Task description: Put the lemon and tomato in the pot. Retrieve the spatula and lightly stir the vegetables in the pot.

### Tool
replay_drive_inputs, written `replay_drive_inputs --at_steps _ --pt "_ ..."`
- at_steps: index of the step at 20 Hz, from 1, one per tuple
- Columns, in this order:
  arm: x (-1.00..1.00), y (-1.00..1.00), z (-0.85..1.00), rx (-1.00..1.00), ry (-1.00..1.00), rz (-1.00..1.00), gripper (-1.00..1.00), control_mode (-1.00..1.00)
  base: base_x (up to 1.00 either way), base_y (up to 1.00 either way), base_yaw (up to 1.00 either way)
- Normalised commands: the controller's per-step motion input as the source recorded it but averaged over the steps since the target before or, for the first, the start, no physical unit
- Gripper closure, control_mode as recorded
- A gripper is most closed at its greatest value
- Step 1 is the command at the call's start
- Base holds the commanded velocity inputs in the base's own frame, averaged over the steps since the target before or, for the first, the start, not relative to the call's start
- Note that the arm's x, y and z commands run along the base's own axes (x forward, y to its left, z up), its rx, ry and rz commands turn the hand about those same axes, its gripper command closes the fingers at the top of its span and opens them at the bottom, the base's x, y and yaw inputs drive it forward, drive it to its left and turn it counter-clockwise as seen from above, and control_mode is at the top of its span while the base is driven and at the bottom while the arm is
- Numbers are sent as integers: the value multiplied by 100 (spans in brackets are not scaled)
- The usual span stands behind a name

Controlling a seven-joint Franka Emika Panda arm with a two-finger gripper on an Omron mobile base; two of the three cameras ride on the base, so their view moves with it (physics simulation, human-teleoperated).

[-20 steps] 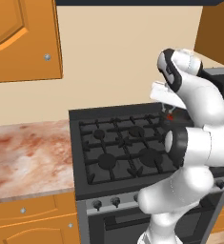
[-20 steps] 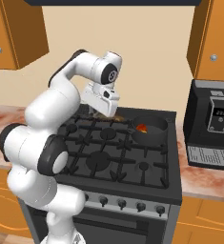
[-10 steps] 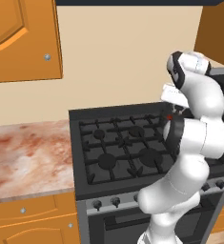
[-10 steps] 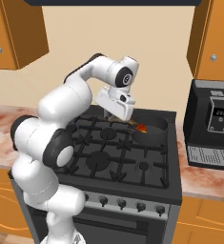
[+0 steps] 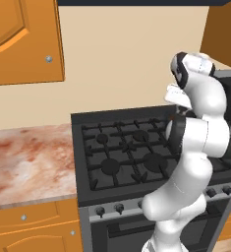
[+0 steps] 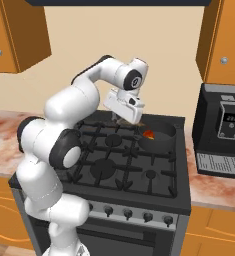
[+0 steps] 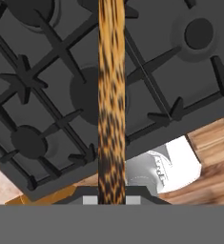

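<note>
My gripper (image 6: 123, 116) hangs over the back of the stove (image 6: 114, 167), just left of the pot (image 6: 159, 142), and is shut on the spatula (image 6: 138, 121). In the hand view the spatula (image 7: 111, 95) is a long black-spotted orange strip running from between my fingertips (image 7: 89, 200) straight up across the black grates (image 7: 37, 71). The dark pot sits on the back right burner, and the red tomato (image 6: 149, 134) shows inside it. I cannot make out the lemon. In the left base view my own arm (image 5: 200, 133) covers the pot.
A black coffee machine (image 6: 224, 130) stands on the counter right of the stove. A speckled counter (image 5: 28, 162) lies to the stove's left. Wooden wall cabinets (image 6: 224, 40) hang above on both sides. Knobs line the stove's front panel (image 6: 134, 215).
The hand has swung right along the stove's back toward the pot, carrying the spatula. In the left base view the arm now covers the tomato that showed before.
</note>
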Motion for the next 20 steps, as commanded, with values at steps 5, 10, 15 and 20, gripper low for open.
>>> replay_drive_inputs --at_steps 5,10,15,20 --pt "42 -17 0 9 1 0 100 -100 0 0 0" --pt "2 -14 -5 26 10 0 100 -100 0 0 0" --pt "0 -1 -26 12 0 0 100 -100 0 0 0" --pt "9 0 -31 -1 -5 0 100 -100 0 0 0"
